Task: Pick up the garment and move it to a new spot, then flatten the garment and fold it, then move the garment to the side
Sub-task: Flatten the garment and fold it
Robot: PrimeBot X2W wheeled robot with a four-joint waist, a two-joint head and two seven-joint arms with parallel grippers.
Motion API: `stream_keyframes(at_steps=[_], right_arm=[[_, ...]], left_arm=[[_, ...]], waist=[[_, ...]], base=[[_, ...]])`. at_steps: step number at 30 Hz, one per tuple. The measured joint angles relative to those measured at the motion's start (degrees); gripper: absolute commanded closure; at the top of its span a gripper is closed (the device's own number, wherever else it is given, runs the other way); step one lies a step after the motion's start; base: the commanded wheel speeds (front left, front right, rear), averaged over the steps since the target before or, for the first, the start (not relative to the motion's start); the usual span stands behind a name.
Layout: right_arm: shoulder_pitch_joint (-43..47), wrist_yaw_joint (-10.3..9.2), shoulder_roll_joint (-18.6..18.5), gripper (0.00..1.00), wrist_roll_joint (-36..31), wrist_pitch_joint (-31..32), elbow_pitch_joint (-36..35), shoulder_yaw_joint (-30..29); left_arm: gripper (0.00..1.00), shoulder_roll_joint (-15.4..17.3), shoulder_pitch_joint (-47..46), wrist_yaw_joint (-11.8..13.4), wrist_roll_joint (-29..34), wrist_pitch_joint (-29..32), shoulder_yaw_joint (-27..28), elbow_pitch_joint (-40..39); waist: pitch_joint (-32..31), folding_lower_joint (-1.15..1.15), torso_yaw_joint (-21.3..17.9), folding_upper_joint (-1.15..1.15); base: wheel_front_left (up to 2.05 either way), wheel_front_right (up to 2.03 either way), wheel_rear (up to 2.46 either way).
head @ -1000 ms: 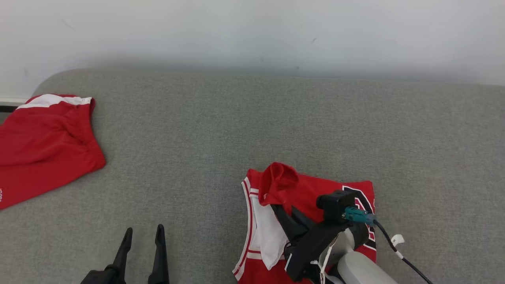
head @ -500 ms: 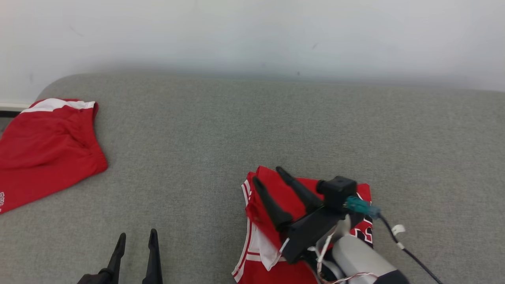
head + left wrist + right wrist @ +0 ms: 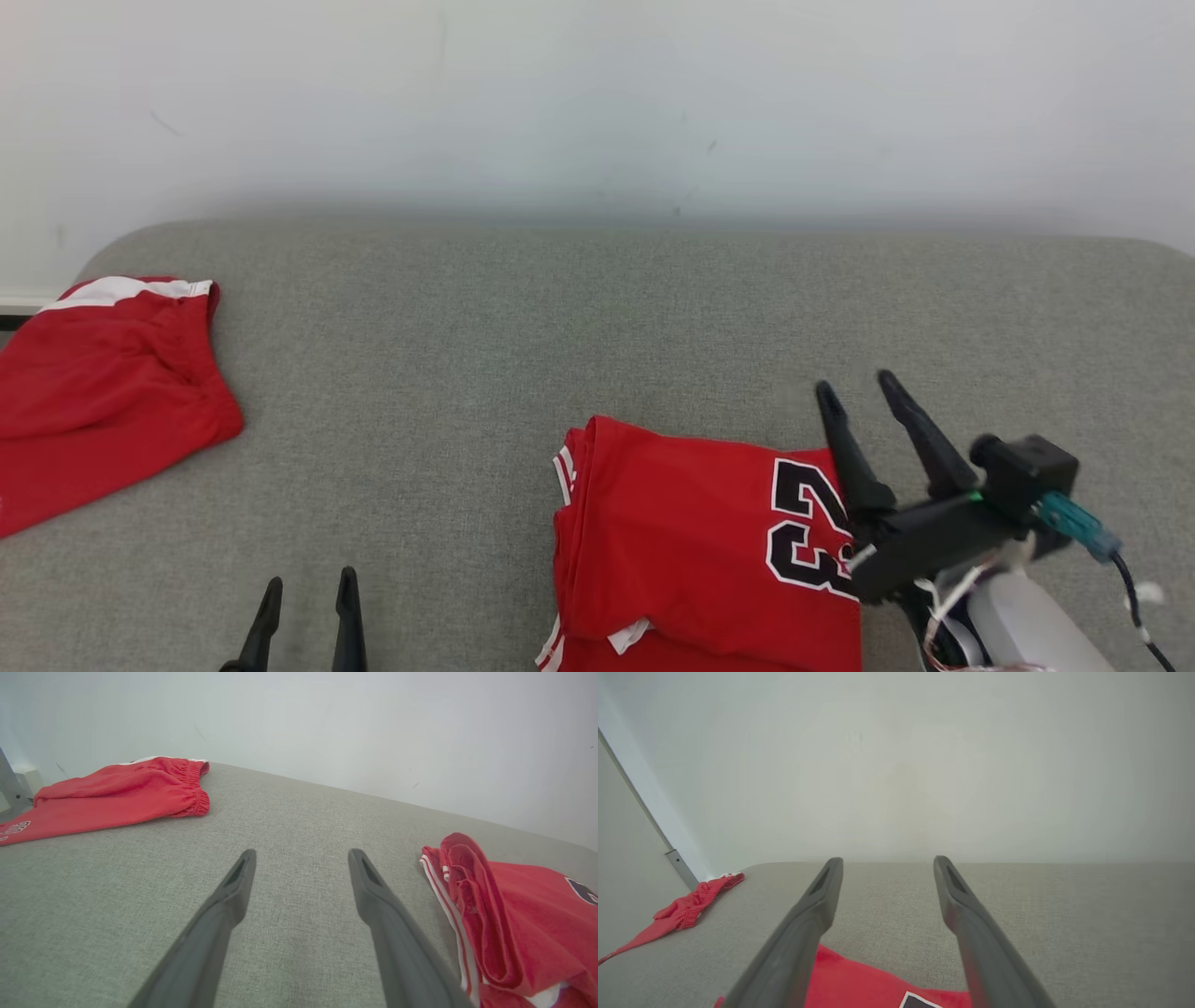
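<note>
Coarse, matt woven cloth covers the grey tabletop. The folded red jersey is soft matt cloth, like the gathered red shorts far left. The left tool and right tool look smooth, matt dark plastic.

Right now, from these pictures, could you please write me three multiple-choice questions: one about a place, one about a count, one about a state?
1. Where are the red shorts relative to the folded jersey? A. To the robot's left, apart. B. On top of it. C. To its right.
2. How many red garments lie on the grey cushion? A. One. B. Two. C. Four.
3. How is the right gripper? A. Shut on the jersey. B. Shut on the shorts. C. Open, holding nothing.
Answers: 1 A, grey fabric separates them; 2 B, the shorts and the jersey; 3 C, its fingers stand spread with nothing between.
</note>
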Motion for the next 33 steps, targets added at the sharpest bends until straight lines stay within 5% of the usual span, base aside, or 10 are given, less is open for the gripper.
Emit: stream_keyframes(at_steps=[14,33], right_arm=[[13.33,0.00,2.61,0.00,-3.97,-1.52,-4.99,-12.44],[24.16,0.00,8.18,0.00,-13.35,-1.57,-11.83,-18.87]], left_arm=[[0.00,0.00,2.32,-0.48,1.47,0.00,2.43,-2.45],[0.00,-0.01,2.31,0.27,8.16,0.00,1.26,-5.33]], waist=[[-1.43,0.00,-0.99,0.00],[-1.91,-0.01,-3.12,0.00]], base=[[0.00,0.00,0.00],[0.00,0.00,0.00]])
